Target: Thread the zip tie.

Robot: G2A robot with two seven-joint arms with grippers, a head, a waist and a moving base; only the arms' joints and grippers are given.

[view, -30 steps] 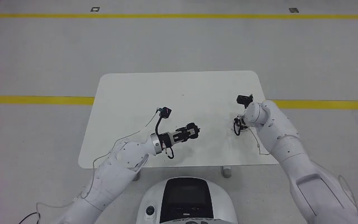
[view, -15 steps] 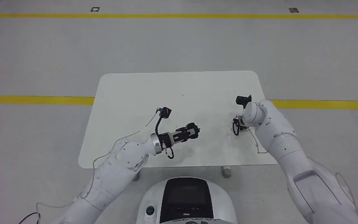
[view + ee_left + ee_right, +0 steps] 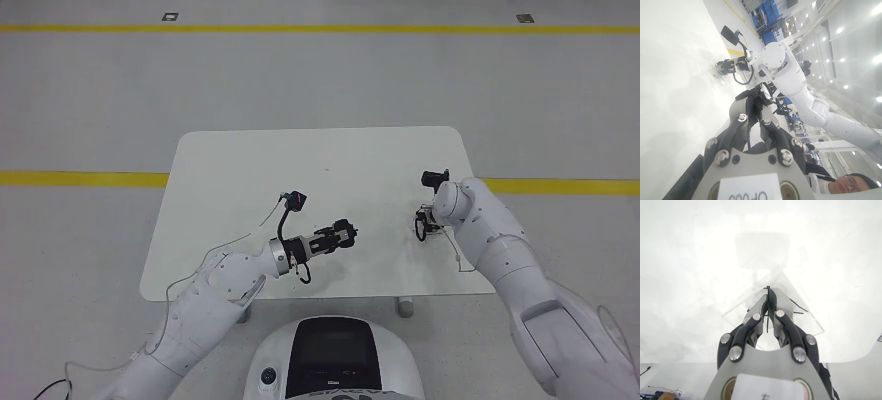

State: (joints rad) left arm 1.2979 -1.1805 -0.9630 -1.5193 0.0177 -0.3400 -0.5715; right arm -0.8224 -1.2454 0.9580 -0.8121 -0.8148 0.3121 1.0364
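My right gripper (image 3: 769, 294) is shut on a thin black zip tie (image 3: 768, 313) that stands between its pads, head end at the fingertips. It hovers just above a clear plate (image 3: 810, 325) near the right edge of the white table (image 3: 300, 170). In the top view this gripper (image 3: 424, 224) points down at the table. My left gripper (image 3: 348, 235) is held above the table's front middle, pointing toward the right arm. Its fingers (image 3: 738, 106) are shut. A thin black strand runs between them, and I cannot tell what it is.
Two more black zip ties (image 3: 798, 308) lie on the clear plate beside the right gripper. The left wrist view shows the right gripper (image 3: 720, 68) over that plate (image 3: 712, 66). The table's front edge is close under both arms.
The right arm has shifted very slightly over the plate. The left arm has kept still.
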